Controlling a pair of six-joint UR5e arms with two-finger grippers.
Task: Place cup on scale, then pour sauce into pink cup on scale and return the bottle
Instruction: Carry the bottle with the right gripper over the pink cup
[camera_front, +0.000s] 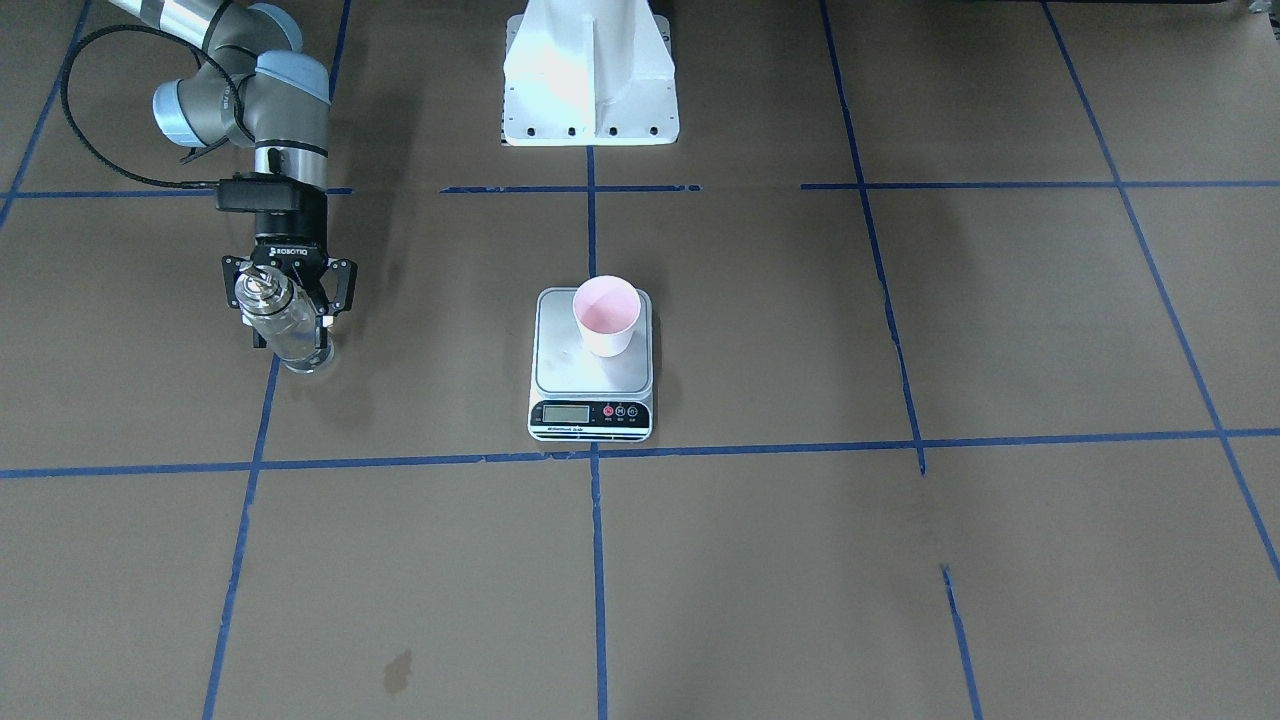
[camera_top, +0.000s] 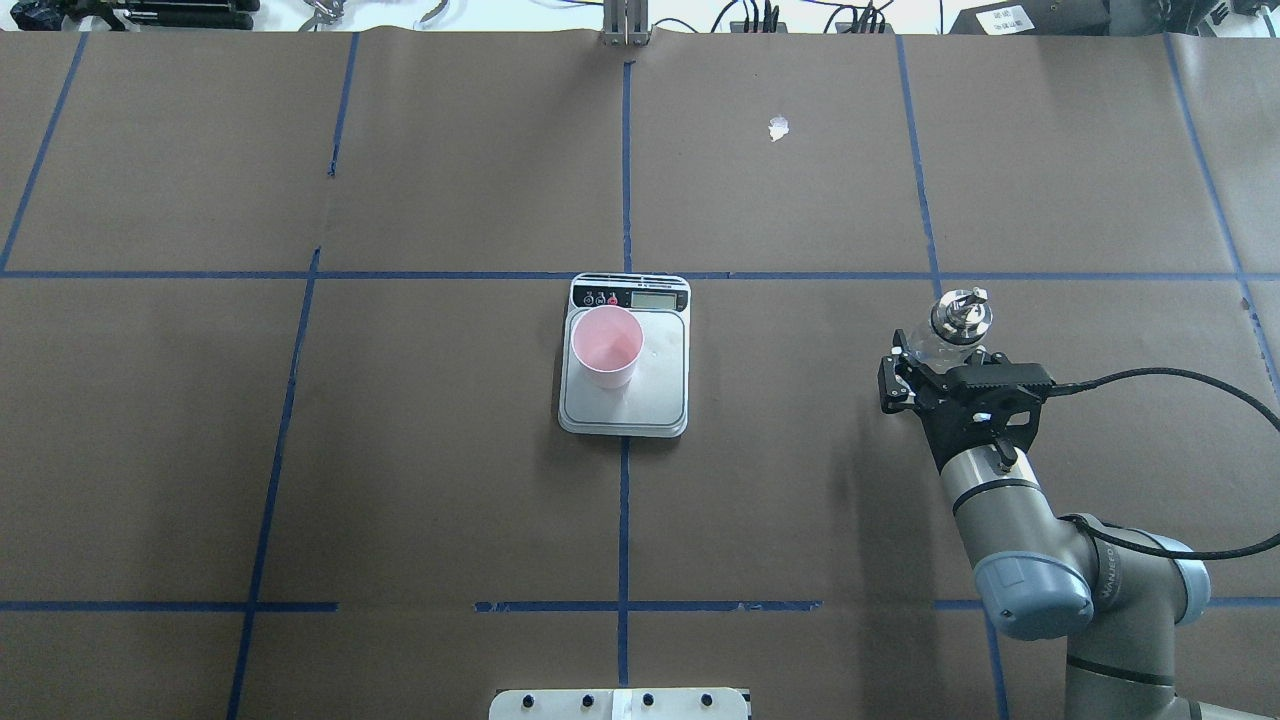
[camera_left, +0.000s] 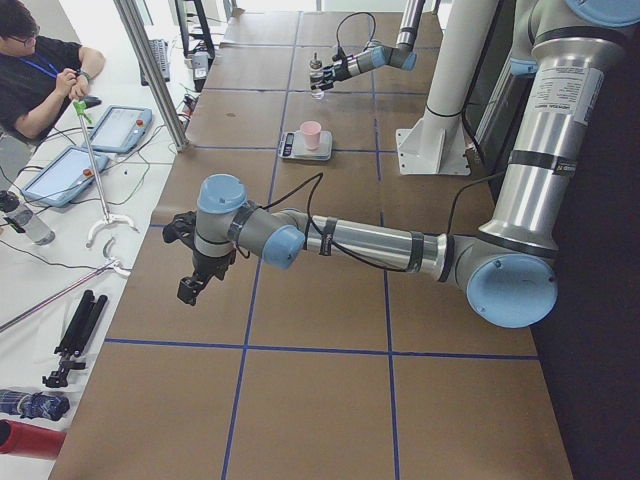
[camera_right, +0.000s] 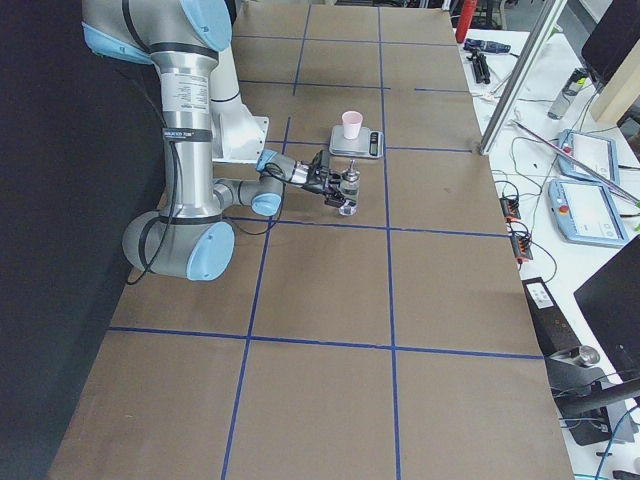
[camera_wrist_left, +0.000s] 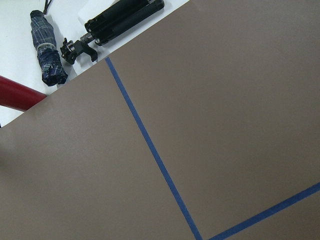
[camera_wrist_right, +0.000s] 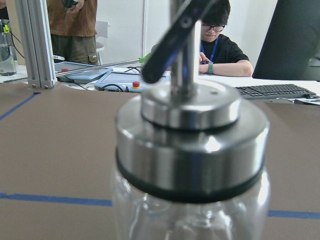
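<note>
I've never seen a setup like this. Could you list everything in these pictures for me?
scale: one, silver with black panel, table centre
cup: one, pale pink, upright on the scale's platform
bottle: one, clear glass, metal top, toward the table's right end
table: one, brown cover, blue tape lines
pedestal: one, white, at the robot's table edge
umbrella: one, dark blue, folded, off the table's left end
tripod: one, black, beside the umbrella
seated person: one, black shirt, beyond the table
standing person: one, brown top, beyond the table
right end effector: one, black, shut on the bottle
left end effector: one, black, above bare table; open or shut unclear
</note>
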